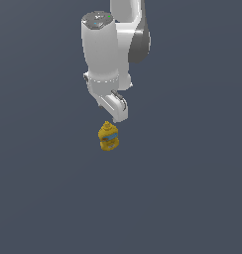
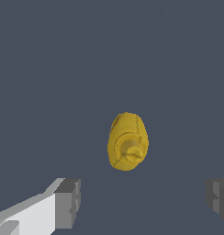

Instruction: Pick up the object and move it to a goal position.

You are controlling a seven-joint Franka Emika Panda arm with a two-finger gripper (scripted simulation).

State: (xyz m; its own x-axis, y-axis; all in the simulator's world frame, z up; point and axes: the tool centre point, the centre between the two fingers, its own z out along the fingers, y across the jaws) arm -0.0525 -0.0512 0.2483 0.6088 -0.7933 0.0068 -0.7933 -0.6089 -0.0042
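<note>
The plain dark grey-blue bench (image 1: 192, 198) filled the whole frame in both views and carried no visible marker for a goal position.

The white, rounded Franka arm (image 1: 100, 47) entered from the upper centre of the exterior view and reached downward. Its end effector (image 1: 117, 111) stood just above the task item, near the frame's centre. In the wrist view the two grey finger pads (image 2: 68, 202) appeared at the lower left and lower right corners, set wide apart with bare bench between them. The end effector was therefore fully spread and held nothing.

The small yellow bottle-like object (image 1: 108, 136) with a pointed top, a blue band and orange-brown marks stood upright on the bench, slightly left of centre in the exterior view. In the wrist view it (image 2: 127, 141) was seen from above, near the frame's centre, apart from both pads and not yet between them.

Assessment: the approach was largely complete, with the end effector positioned over the object. The descent, the closing on the object, the lift and the transfer to the goal all remained outstanding. No contact was evident.
</note>
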